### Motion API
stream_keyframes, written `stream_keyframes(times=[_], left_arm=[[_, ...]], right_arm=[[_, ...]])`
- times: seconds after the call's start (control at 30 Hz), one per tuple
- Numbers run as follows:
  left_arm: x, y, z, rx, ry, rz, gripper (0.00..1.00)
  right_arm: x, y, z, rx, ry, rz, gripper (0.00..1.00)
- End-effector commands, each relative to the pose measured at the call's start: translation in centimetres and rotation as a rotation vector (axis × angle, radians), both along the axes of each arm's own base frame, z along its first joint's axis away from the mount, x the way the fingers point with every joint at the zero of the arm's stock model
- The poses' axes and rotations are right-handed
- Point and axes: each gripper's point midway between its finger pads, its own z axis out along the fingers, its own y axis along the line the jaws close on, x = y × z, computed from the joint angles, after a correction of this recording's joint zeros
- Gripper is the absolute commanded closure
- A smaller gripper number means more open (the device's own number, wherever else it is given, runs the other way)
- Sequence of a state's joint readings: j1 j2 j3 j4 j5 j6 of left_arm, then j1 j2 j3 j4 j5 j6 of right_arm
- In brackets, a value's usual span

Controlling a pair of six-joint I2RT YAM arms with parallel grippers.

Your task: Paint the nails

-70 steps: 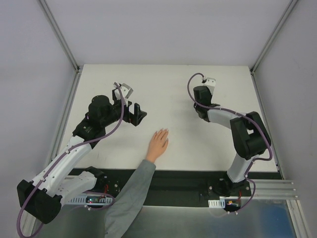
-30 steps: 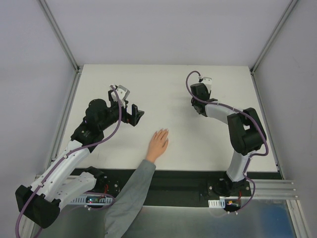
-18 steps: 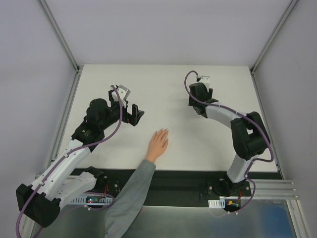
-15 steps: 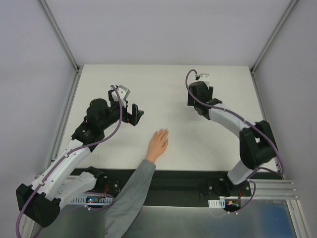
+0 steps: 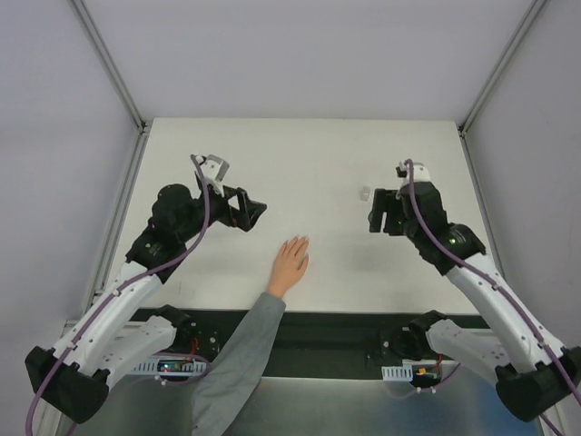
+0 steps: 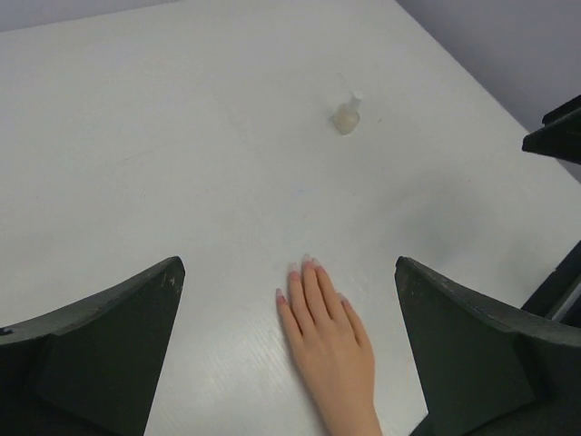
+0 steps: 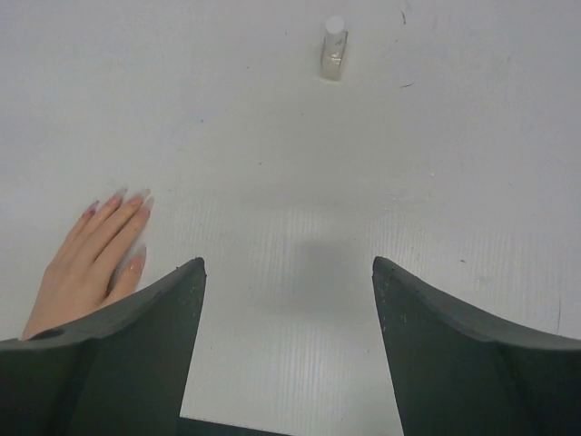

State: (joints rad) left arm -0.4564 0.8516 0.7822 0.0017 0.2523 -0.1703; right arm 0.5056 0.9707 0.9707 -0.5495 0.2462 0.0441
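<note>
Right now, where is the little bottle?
In the top view the small whitish bottle stands on the table right of centre, just ahead of the right gripper, far from the hand.

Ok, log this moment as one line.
left gripper open, empty | right gripper open, empty | bottle standing, apart from both | hand flat on table | nails no gripper near
</note>
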Motion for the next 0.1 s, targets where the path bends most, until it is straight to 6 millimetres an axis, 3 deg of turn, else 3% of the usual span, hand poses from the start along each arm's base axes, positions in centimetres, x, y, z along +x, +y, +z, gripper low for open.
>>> stream_keyframes(times=[0.0,0.03,0.07], left_arm=[[-2.5,0.0,5.6,-0.180,-0.050,-0.028,0.01],[-3.2,0.2,6.9,-0.206,-0.072,-0.030,0.01],[-3.6,0.3,7.7,-0.220,-0.087,-0.031,0.01]], right_arm=[[-2.3,-1.7,5.3,0.080,-0.164,-0.025,0.22],[-2.6,-2.5,5.9,0.059,-0.169,-0.048,0.19],[-2.8,-2.9,6.8,0.067,-0.186,-0.066,0.01]])
